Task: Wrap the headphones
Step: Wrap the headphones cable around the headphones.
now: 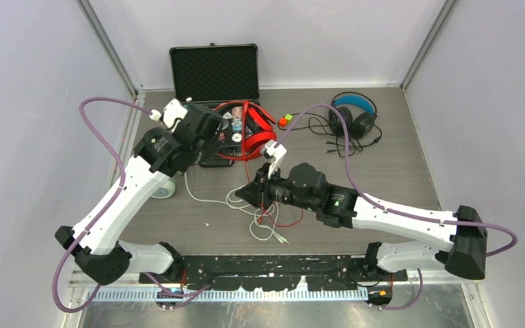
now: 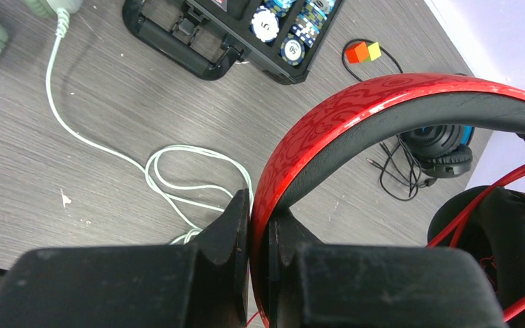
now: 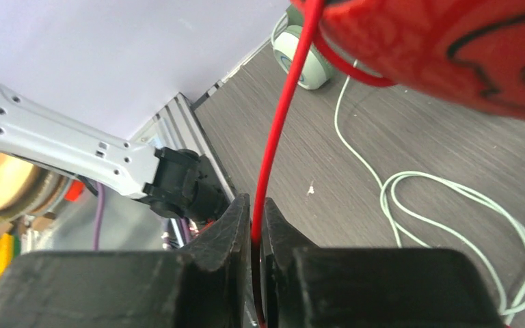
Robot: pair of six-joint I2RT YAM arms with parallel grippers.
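Left gripper: your left gripper point(image 2: 251, 208) is clamped hard on the headband point(image 2: 383, 102) of the red headphones point(image 1: 256, 133). It holds them raised over the table point(image 1: 396, 171), in front of the open case point(image 1: 214, 72) of poker chips point(image 2: 266, 24).
Right gripper: your right gripper point(image 3: 251, 208) has its jaws almost together, with the red cable point(image 3: 284, 116) pinched in the slim gap.
Key relation: from the right gripper, the red headphones lie just beyond, away from the arm bases and higher. The cable runs taut and straight from the jaws up to the ear cup overhead.
Judgement: you would lead that taut stretch around the set.
Nearer arm: the right has the cable and the left has the band, so neither needs to reach.
Slack: more red cable lies looped on the table under the right gripper, crossing the pale cable point(image 2: 178, 160).
Look: glossy red band with a swirl pattern, black padding inside, thin red lead.
Others: the black headphones point(image 1: 355, 113) with a blue band sit far right. The mint-green headphones point(image 1: 164, 188) sit beside the left arm. Both leads are sprawled and unwrapped.
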